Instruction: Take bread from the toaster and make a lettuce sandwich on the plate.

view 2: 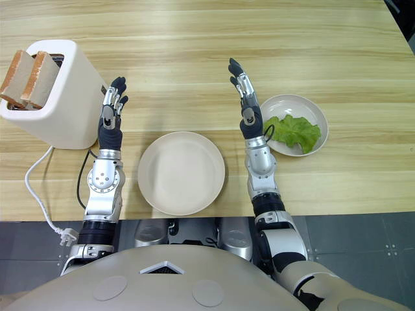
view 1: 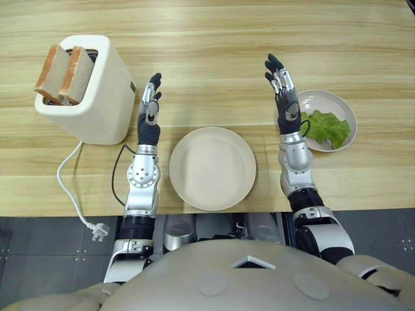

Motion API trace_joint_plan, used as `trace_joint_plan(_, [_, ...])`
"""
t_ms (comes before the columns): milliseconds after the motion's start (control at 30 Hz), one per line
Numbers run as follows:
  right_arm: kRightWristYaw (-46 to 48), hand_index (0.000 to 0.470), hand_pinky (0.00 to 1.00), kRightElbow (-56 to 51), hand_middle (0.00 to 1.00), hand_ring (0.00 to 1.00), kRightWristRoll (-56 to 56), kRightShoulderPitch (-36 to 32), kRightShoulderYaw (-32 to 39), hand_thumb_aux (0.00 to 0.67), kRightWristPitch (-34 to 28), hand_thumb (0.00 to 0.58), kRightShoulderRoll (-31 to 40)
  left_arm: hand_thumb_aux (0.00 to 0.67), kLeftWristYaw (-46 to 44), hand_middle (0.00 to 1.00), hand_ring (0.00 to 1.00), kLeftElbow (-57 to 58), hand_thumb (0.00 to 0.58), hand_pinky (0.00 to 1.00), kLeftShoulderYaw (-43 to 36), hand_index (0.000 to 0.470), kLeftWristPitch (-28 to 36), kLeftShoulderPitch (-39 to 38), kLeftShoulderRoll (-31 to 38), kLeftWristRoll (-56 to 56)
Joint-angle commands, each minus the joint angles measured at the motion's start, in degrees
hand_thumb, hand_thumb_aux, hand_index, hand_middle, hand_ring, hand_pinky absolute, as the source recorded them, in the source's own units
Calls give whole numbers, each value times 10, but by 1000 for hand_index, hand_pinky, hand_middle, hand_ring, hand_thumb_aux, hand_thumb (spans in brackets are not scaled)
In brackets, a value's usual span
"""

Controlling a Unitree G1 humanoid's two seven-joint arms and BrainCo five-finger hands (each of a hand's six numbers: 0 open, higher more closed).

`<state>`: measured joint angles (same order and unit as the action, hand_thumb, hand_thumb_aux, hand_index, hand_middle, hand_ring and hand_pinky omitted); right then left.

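A white toaster [view 1: 97, 97] stands at the left of the wooden table with two slices of bread [view 1: 63, 73] sticking up out of its slots. An empty cream plate [view 1: 212, 168] lies at the near middle. A small bowl [view 1: 336, 105] at the right holds a green lettuce leaf [view 1: 327, 126]. My left hand [view 1: 150, 111] is held flat and open just right of the toaster, holding nothing. My right hand [view 1: 281, 91] stands open, fingers straight, just left of the bowl, also holding nothing.
The toaster's white power cord [view 1: 68, 188] runs over the table's near edge, its plug [view 1: 99, 231] hanging below. The far half of the wooden table [view 1: 227, 39] is bare.
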<state>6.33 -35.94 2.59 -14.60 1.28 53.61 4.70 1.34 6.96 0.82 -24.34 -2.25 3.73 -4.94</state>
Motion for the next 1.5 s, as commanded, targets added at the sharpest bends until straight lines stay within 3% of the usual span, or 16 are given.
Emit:
trace_joint_plan(33, [-1, 0, 0, -4, 0, 0, 2, 2, 0, 0, -5, 0, -1, 0, -2, 0, 0, 4, 0, 0, 1, 0, -1, -1, 3, 1])
trace_joint_plan(567, [0, 0, 0, -4, 0, 0, -1, 4, 1, 0, -4, 0, -3, 0, 14, 0, 0, -35, 0, 0, 8, 0, -17, -4, 21, -37])
trace_joint_plan(733, [-6, 0, 0, -1, 0, 0, 5, 9, -1, 0, -3, 0, -4, 0, 41, 0, 0, -216, 0, 0, 88, 0, 42, -5, 116, -201])
trace_joint_plan(867, [-10, 0, 0, 1, 0, 0, 7, 11, 1, 0, -6, 0, -7, 0, 0, 0, 0, -250, 0, 0, 172, 0, 120, -11, 217, -236])
trace_joint_plan(967, [-13, 0, 0, 1, 0, 0, 11, 11, 3, 0, -7, 0, -12, 0, 3, 0, 0, -225, 0, 0, 225, 0, 147, -7, 284, -257])
trace_joint_plan(1167, [-17, 0, 0, -11, 0, 0, 17, 3, 5, 0, -9, 0, -19, 0, 40, 0, 0, -34, 0, 0, 254, 0, 163, 15, 408, -286])
trace_joint_plan(1500, [-17, 0, 0, -35, 0, 0, 21, -12, 5, 0, -1, 0, -18, 0, 52, 0, 0, 106, 0, 0, 185, 0, 157, 36, 433, -276])
